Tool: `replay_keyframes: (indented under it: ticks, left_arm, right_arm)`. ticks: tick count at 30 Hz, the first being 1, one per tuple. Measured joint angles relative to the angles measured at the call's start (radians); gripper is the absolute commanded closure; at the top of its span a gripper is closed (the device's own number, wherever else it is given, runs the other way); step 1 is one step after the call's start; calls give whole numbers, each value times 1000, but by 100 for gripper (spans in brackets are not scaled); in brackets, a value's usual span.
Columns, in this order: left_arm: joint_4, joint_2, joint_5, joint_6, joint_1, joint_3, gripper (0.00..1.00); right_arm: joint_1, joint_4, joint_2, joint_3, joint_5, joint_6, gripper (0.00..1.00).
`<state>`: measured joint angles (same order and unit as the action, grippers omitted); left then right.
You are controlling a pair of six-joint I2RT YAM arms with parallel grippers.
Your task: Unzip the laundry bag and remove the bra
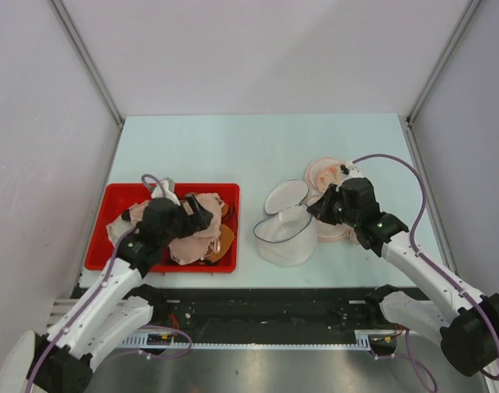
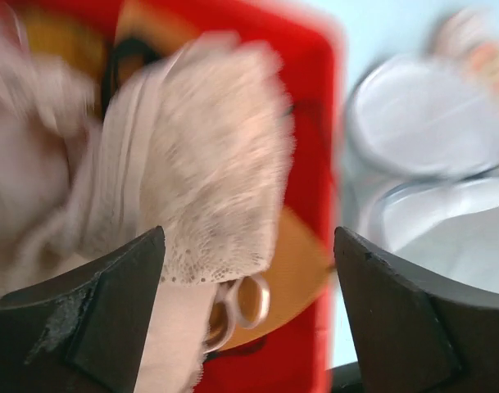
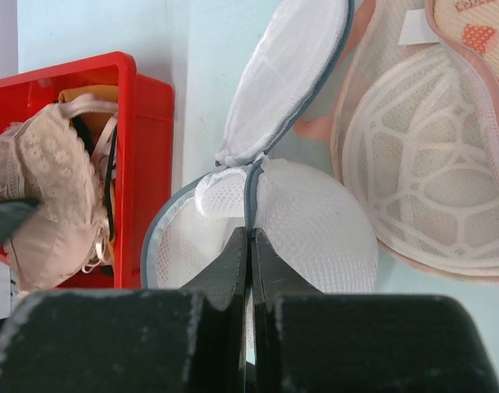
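Pale blue counter (image 1: 257,143), white walls on three sides, two arms bolted at the near edge. Red tray (image 1: 97,246) sits at the near-left corner. The bra (image 1: 192,239), pale pink-beige w/ a lace edge, lies on top of the heap inside it, over orange fabric (image 1: 224,243) at the tray's right end. The left gripper (image 1: 198,214) hangs over the tray w/ fingers spread wide, grasping nothing. Its wrist view is blurred; the bra (image 2: 208,164) shows below and between the two black fingers (image 2: 110,311). Cannot tell whether either finger touches the cloth.

The laundry bag (image 1: 286,233), white mesh w/ a thin dark rim, rests by the near edge, right of the middle and apart from the tray. It is unzipped: the round lid flap (image 1: 286,196) is tipped up and back toward the far edge, hinged at the bag's right side. The right gripper (image 1: 313,209) is clamped tight on the bag's grey rim (image 3: 251,196), just below that hinge, fingers pressed together w/ the rim between them. A pinkish mesh bag (image 1: 324,172) w/ peach patterned fabric lies just beyond, toward the right edge, touching the laundry bag in the right wrist view and partly under the right arm.
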<state>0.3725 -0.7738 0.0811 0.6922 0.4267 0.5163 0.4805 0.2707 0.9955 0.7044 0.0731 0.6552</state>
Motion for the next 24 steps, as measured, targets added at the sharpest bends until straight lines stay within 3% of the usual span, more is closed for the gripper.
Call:
replay_keyframes:
  ticks: [9,15,21,24]
  left_arm:
    - [19,217,149,-136,0,330,5]
    - [11,174,159,-151,0,328,4]
    - [44,142,142,-149,0,290,4]
    - [60,157,142,-147,0,288,0]
  right_arm:
    - [0,61,-45,140,2,-43,100]
    - [-60,27,16,241,11,-94,100]
    - [-190,-99,213,315,81,-89,100]
    - [-161,-145,330,383,89,-87,100]
